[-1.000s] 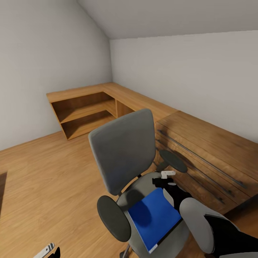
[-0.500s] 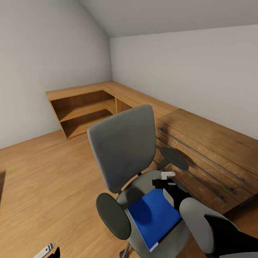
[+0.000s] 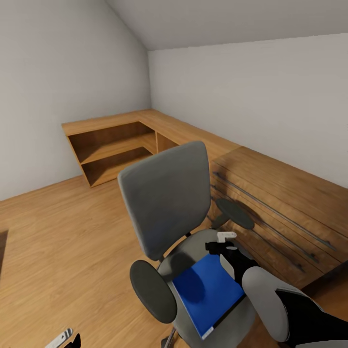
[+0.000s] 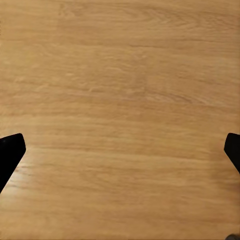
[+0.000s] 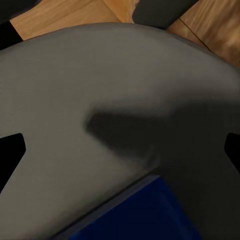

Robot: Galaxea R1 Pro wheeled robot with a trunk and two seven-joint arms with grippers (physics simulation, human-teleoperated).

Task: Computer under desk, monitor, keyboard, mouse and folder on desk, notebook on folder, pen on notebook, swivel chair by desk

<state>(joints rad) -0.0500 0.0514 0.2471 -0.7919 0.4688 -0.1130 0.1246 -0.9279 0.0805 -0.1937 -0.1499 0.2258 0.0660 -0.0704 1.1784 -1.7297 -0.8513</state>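
Barely anything has moved: the right gripper (image 5: 120,150), jaws wide and empty, still hovers over the folder (image 3: 208,292) on the swivel chair (image 3: 166,203), pickup pending.

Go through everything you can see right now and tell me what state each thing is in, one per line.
Grey swivel chair: upright on the wood floor, beside the light-wood dresser.
Bright blue flat folder: closed, lying flat on the chair seat.
Light-wood dresser: drawers shut.
Right gripper: open, above the seat near the folder.
Left gripper: open, empty, over bare floor.
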